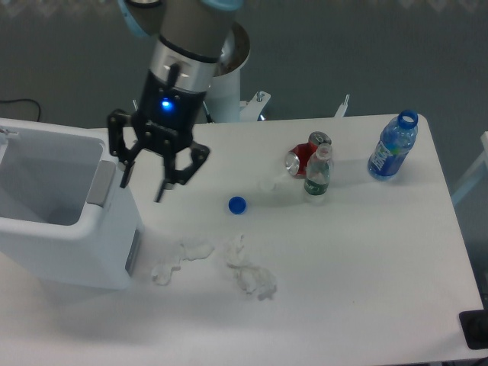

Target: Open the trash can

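A: How much of the trash can (pixel 69 229) shows?

B: Only part. The left edge of the picture cuts off its left side, and its floor is too dim to make out.

A: And the arm?

B: Its upper part runs off the top edge.

A: The red can (pixel 303 157)?

B: The small bottle (pixel 318 171) hides part of it, and its label is too small to read.

A: Anything at the right?

B: A dark thing (pixel 476 329) at the bottom right corner is cut off, so I can't tell what it is. The table (pixel 366 259) also runs off the bottom edge.
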